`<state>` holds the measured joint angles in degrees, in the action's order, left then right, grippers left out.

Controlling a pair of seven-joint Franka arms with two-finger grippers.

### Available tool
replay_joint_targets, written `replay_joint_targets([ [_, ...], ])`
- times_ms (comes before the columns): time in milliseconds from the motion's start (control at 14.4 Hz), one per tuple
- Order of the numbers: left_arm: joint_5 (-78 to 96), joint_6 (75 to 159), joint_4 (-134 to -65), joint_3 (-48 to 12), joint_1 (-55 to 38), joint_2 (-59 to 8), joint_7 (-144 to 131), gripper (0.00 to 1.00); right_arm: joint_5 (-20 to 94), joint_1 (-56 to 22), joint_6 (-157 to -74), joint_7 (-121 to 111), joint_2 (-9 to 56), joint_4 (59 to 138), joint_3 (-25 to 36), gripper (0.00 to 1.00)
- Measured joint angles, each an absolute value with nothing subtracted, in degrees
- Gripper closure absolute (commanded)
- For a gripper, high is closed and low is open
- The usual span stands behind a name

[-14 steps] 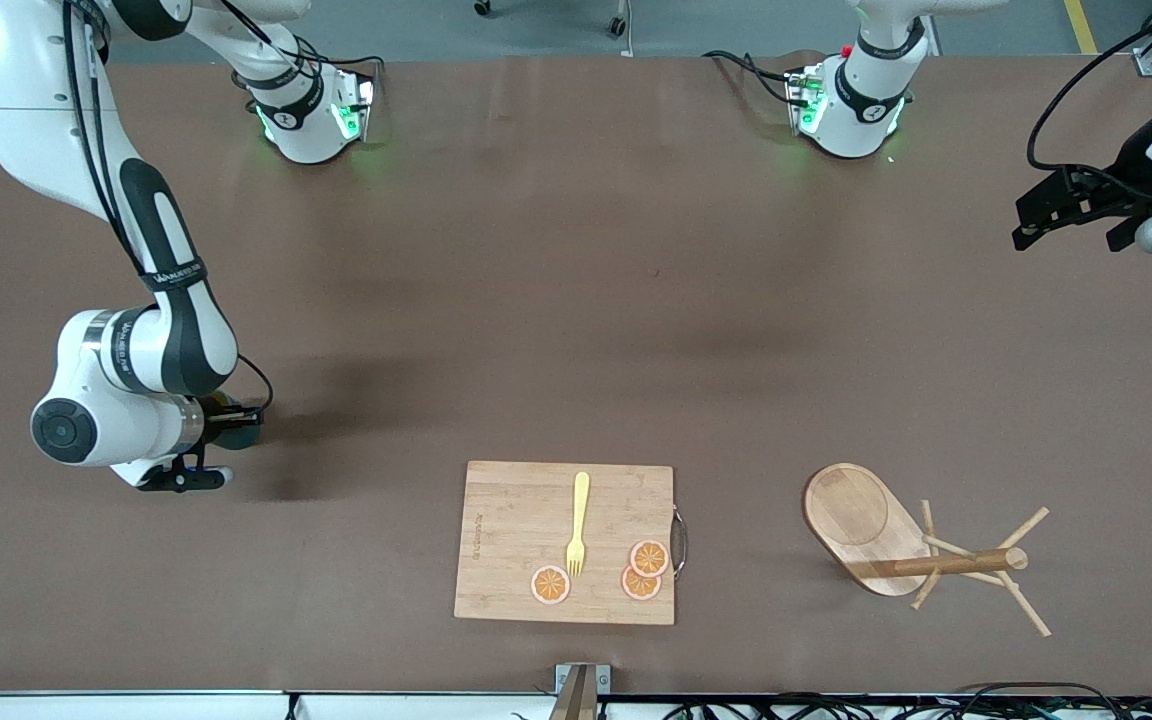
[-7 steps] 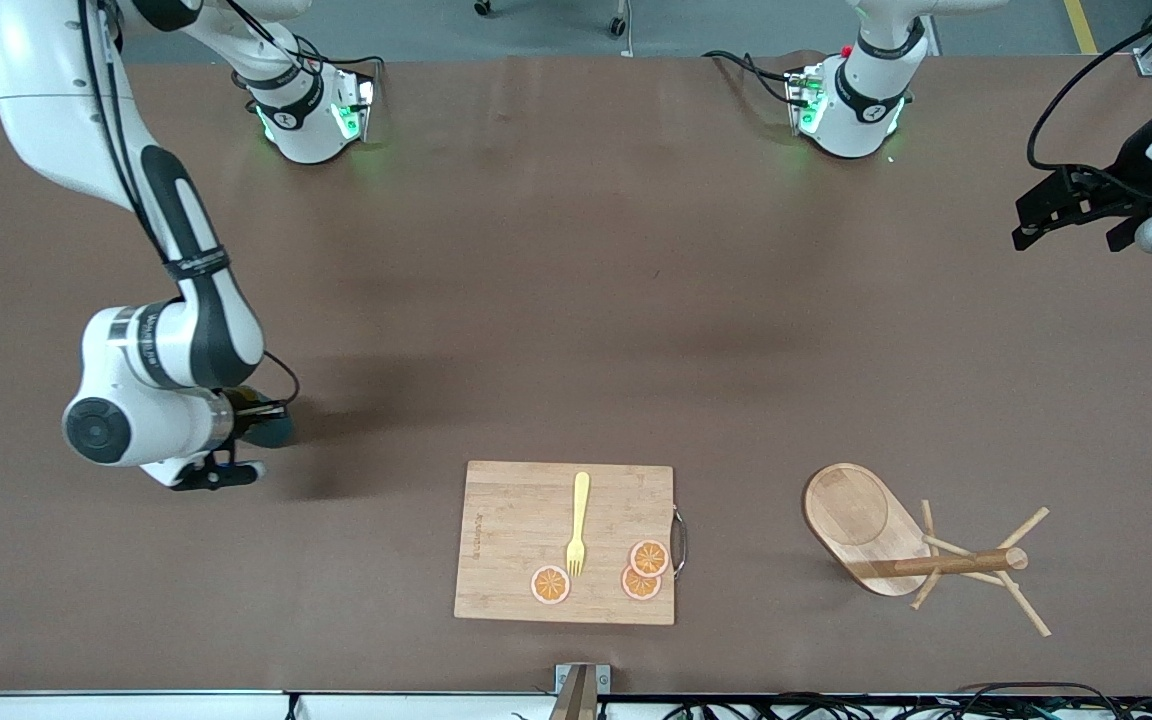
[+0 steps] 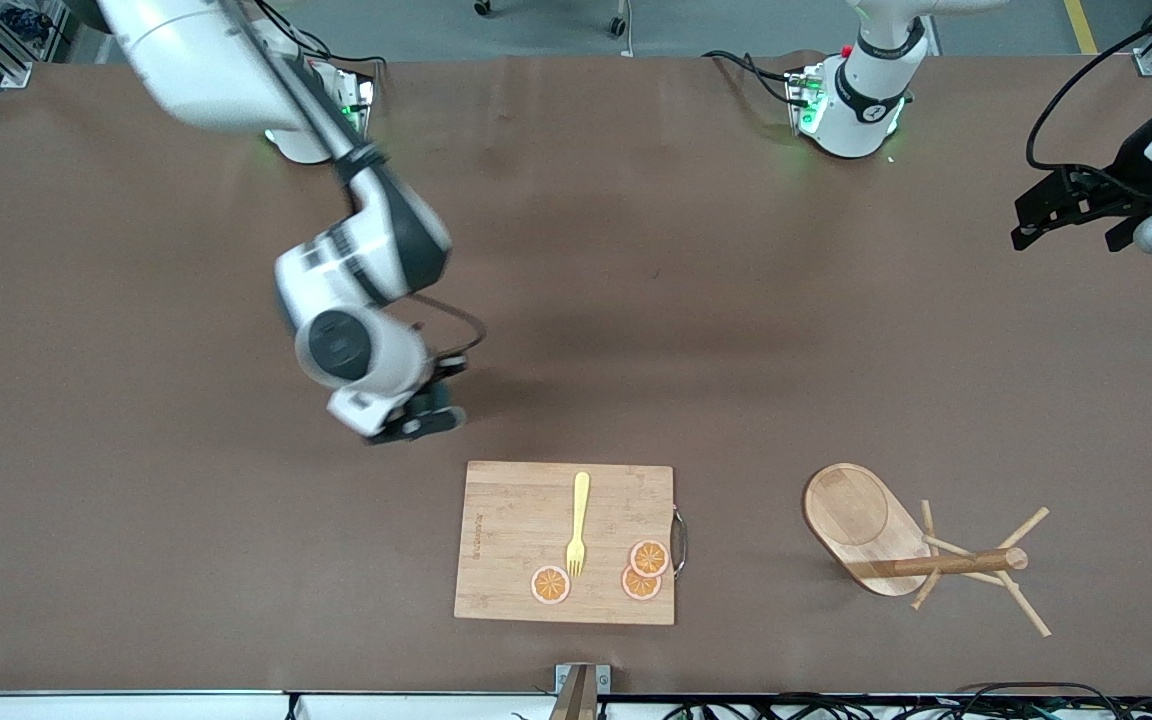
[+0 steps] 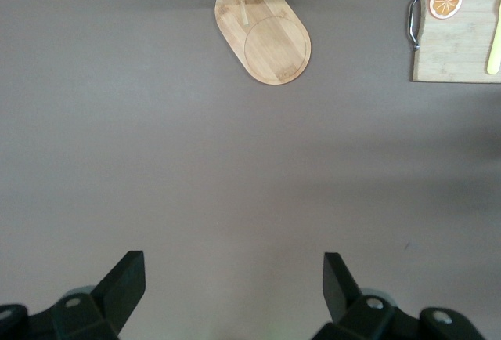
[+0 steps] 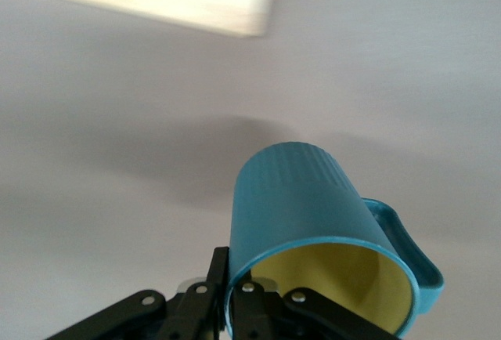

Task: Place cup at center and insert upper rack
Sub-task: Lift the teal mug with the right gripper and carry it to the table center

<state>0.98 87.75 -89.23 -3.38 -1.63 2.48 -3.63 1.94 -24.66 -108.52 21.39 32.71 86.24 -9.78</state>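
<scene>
The cup (image 5: 301,199), teal and ribbed with a yellow inside and a side handle, hangs tilted from my right gripper (image 5: 235,293), which is shut on its rim with one finger inside and one outside. In the front view the right gripper (image 3: 423,418) is over bare table just off the cutting board's corner, and its wrist hides most of the cup. The upper rack (image 3: 871,525) stands upright toward the left arm's end, post and pegs sticking out; its oval base (image 4: 266,36) shows in the left wrist view. My left gripper (image 3: 1036,215) (image 4: 232,273) waits open and holds nothing.
A rectangular wooden cutting board (image 3: 521,540) near the front edge carries a yellow fork (image 3: 578,520) and orange slices (image 3: 550,585); its metal handle (image 4: 412,17) faces the rack. A bracket (image 3: 581,680) sits at the table's front edge.
My right arm has swung from the right arm's end of the table toward the middle with the cup in its grip. The left arm, rack and board have not moved.
</scene>
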Motion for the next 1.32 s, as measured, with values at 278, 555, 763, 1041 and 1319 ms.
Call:
replay_joint_targets([
  [278,0.98,87.74,-89.34,-3.72,-1.84,2.15,-3.71,0.0,1.88,-35.26,-108.56,28.31,35.8,81.37,-9.6,1.0],
  [555,2.17,87.75,-89.39,-4.59,-1.88,0.78,-5.66,0.0,1.89,-40.34,-111.69,36.0,39.23,79.48,-9.57,1.0],
  [763,3.4,87.75,-89.39,-4.61,-1.87,0.48,-6.03,0.0,1.89,-44.67,-114.24,43.24,42.75,75.9,-9.57,1.0],
  [1041,3.47,87.75,-89.39,-4.63,-1.91,0.39,-6.04,0.0,1.88,-47.69,-114.32,46.92,47.58,70.92,-9.45,1.0],
  [1319,3.47,87.75,-89.39,-4.63,-1.91,0.09,-6.04,0.0,1.89,-47.83,-113.72,46.92,50.01,69.42,-9.27,0.74],
])
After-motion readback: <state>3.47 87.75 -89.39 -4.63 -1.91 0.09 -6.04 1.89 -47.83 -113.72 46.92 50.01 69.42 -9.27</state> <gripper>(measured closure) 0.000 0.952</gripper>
